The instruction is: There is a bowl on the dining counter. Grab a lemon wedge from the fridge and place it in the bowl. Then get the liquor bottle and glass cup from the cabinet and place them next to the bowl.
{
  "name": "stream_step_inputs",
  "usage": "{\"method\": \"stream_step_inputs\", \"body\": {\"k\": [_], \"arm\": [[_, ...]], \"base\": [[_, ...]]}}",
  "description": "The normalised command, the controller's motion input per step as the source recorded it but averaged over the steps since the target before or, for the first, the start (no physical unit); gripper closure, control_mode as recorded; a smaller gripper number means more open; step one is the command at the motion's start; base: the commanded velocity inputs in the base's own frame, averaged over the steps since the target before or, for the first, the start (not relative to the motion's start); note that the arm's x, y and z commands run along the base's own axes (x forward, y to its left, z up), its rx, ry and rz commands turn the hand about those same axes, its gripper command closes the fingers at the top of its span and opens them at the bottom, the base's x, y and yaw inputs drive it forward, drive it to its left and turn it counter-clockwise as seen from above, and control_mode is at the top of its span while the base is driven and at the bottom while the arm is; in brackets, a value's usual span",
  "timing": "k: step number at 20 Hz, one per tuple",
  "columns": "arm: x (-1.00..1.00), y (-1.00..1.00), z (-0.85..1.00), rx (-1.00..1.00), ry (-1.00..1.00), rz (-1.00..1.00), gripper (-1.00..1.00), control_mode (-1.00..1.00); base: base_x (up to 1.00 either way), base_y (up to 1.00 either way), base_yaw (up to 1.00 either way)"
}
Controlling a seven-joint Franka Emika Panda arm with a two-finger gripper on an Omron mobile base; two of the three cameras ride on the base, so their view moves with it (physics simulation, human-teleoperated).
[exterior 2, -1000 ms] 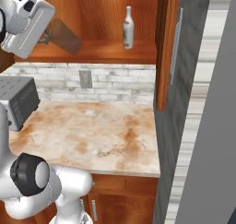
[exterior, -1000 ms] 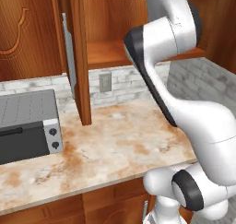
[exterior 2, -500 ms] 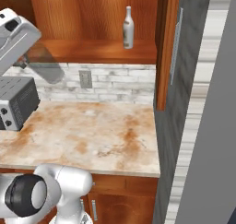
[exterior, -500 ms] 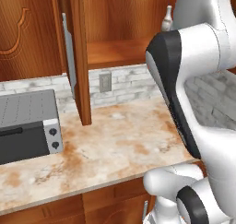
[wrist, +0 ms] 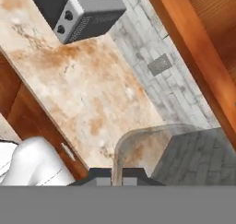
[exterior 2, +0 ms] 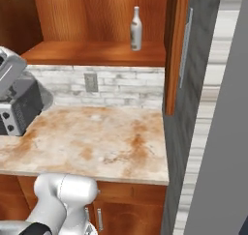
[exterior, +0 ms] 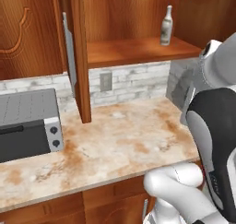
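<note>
The cabinet stage of the task looks to be about half done. The cabinet [exterior: 133, 50] hangs open across 12 o'clock of the left base view, with its door [exterior: 78, 57] swung out edge-on toward 11 o'clock. The liquor bottle [exterior: 167, 27] stands upright on the inner shelf at 1 o'clock, near the shelf's right end, with nothing touching it. It has yet to be fetched.

The glass cup [wrist: 138, 138] is off the shelf. In the hand view its translucent wall arches up from 6 o'clock, right between the finger tips. The gripper [wrist: 117, 174] has its fingers pressed nearly together, pinching what appears to be the cup's thin wall. I judge that the cup is carried and must next go to the bowl. These pictures cannot tell whether the lemon wedge is already placed.

A narrow wall counter [exterior: 115, 140] with a beige marbled top, blotched rusty brown, fills the middle of both base views. Its open stretch is bare. Grey-white brick tile backs it, and reddish wood fronts sit below. A tall dark grey brick-tiled side wall closes it off at 3 o'clock of the right base view. A dark toaster oven [exterior: 27, 126] sits on the counter at 9 o'clock of the left base view. A small wall outlet [exterior: 106, 81] sits in the tile near the centre, just under the shelf.
</note>
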Motion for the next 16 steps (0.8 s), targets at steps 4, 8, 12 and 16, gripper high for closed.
{"method": "stream_step_inputs", "body": {"k": [4,8,12,16], "arm": [[0.00,0.00,0.00,0.00,0.00,0.00,1.00,1.00],[0.00,0.00,0.00,0.00,0.00,0.00,1.00,1.00],[0.00,0.00,0.00,0.00,0.00,0.00,1.00,1.00],[0.00,0.00,0.00,0.00,0.00,0.00,1.00,1.00]], "base": [[-1.00,0.31,0.24],[-1.00,0.44,0.43],[-0.89,0.81,0.50],[-0.53,0.99,0.53]]}}
